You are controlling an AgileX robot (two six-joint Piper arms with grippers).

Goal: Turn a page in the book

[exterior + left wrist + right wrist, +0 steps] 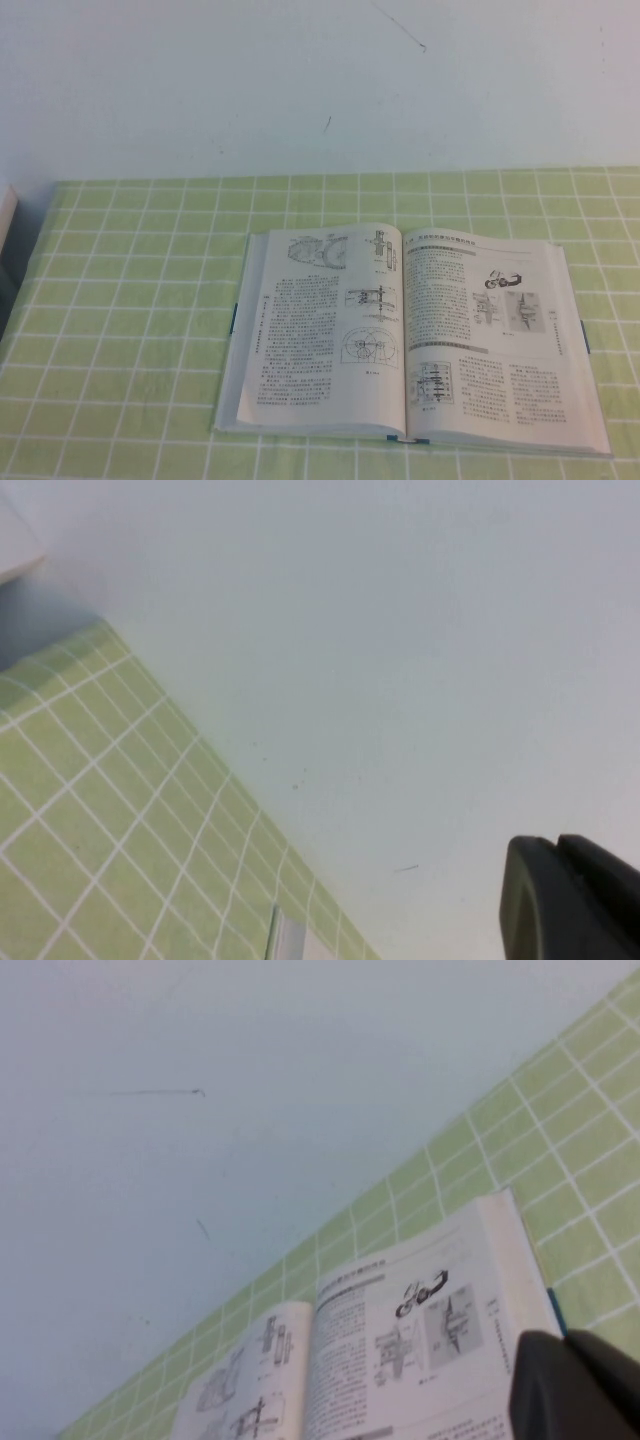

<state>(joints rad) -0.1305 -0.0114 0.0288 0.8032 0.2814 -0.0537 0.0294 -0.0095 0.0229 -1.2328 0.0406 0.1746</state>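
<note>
Starting out: book (410,335) lies open on counter (130,330), our right hand (575,1385) shut empty, left hand (570,900) seemingly unreadable; next, reach a page (495,320) edge.

I see the table (130,300) (green-checked cloth over it) carrying just the book (410,335), lying open and flat.

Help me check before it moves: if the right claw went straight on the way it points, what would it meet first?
Probably the book: the right claw, shut, points toward its open right-hand page. Depth is unclear. The left claw faces the wall.
</note>
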